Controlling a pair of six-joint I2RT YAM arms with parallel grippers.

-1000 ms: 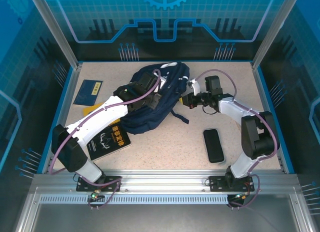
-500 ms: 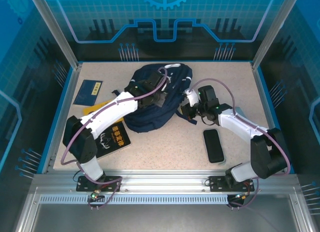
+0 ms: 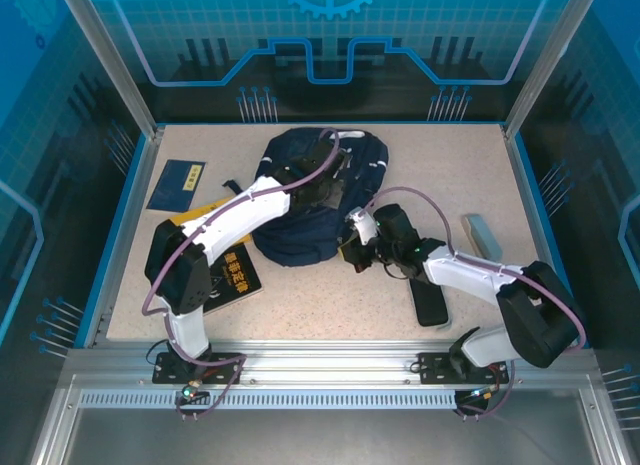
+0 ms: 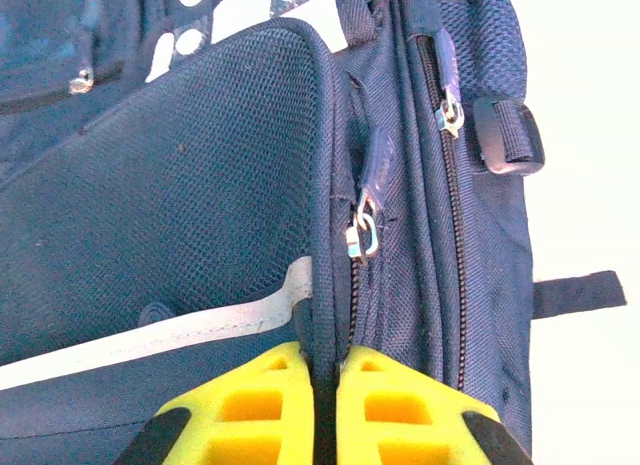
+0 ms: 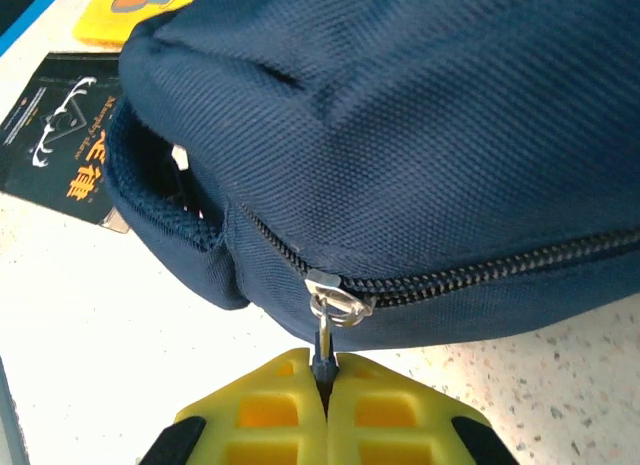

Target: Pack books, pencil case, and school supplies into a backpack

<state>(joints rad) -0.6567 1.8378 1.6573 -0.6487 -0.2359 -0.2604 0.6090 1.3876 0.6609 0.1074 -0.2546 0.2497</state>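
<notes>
Left arm (image 3: 225,217): stretched forward, wrist over the backpack (image 3: 292,241).
Left claw (image 4: 325,359): clenched on the bag's piped seam, a zipper just right of it.
Right arm (image 3: 465,275): low, reaching leftward.
Right claw (image 5: 322,371): pinching the metal zipper pull (image 5: 335,303).
Backpack: directly ahead of both claws; woven navy nylon, mesh panel (image 4: 180,185), white stripe (image 4: 150,335).
Black book (image 5: 60,135): beyond the right claw, to its left; gold Chinese characters.

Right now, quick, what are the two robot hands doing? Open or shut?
Left gripper: closed, pinching the backpack fabric edge.
Right gripper: closed, holding the backpack's zipper pull.
</notes>
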